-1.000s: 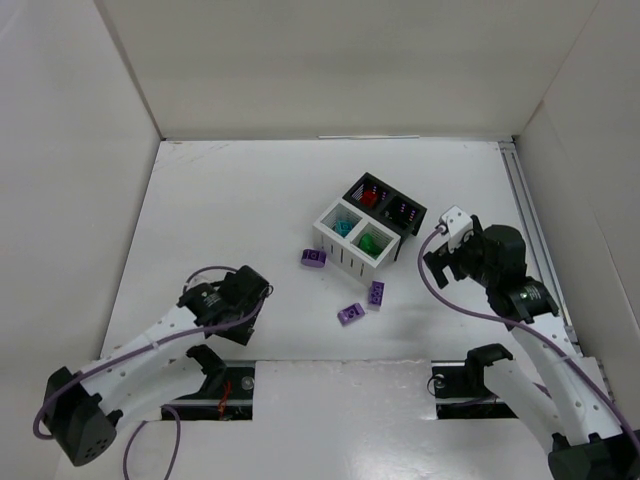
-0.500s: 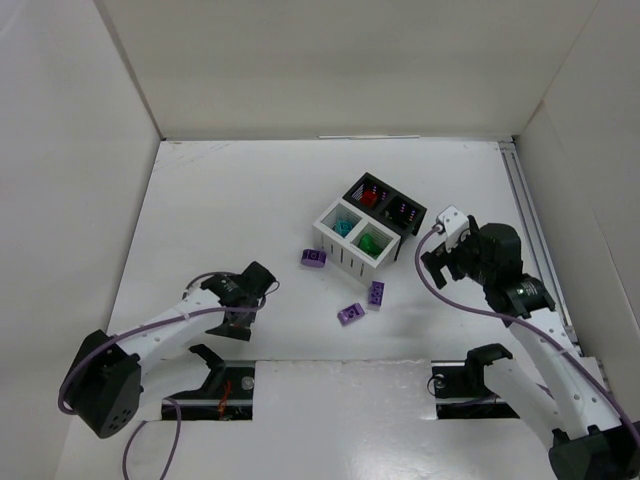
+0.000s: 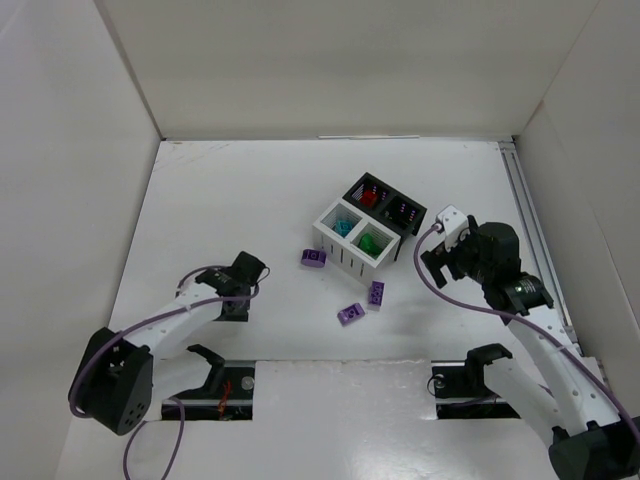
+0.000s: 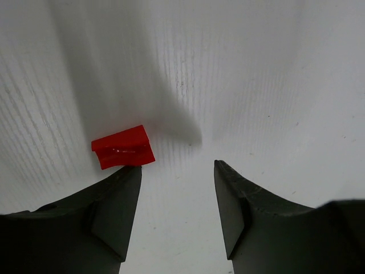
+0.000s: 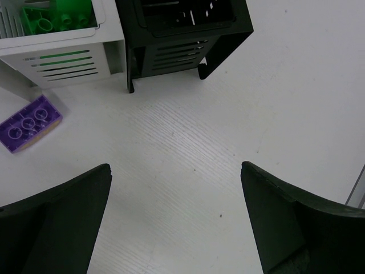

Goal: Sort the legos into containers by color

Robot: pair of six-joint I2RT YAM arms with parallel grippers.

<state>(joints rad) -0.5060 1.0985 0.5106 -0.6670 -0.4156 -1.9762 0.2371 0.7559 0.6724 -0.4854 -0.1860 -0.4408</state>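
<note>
The containers (image 3: 345, 255) stand right of centre: two white slatted bins holding teal (image 3: 343, 227) and green (image 3: 372, 242) legos, two black bins, one holding a red (image 3: 368, 197) one. Three purple legos lie loose on the table (image 3: 313, 258), (image 3: 376, 294), (image 3: 350, 314). My left gripper (image 3: 243, 273) is part open and low over the table. In the left wrist view a red lego (image 4: 123, 147) lies just outside the tip of its left finger (image 4: 117, 200), not between the jaws (image 4: 177, 166). My right gripper (image 3: 438, 264) is open and empty, right of the bins (image 5: 177, 168).
The right wrist view shows the white bin with green legos (image 5: 68, 60), a black bin (image 5: 182, 40) and one purple lego (image 5: 28, 123) at the left. White walls enclose the table; a rail (image 3: 530, 220) runs along its right edge.
My left gripper has moved down toward the table and partly closed. The right arm has barely moved.
</note>
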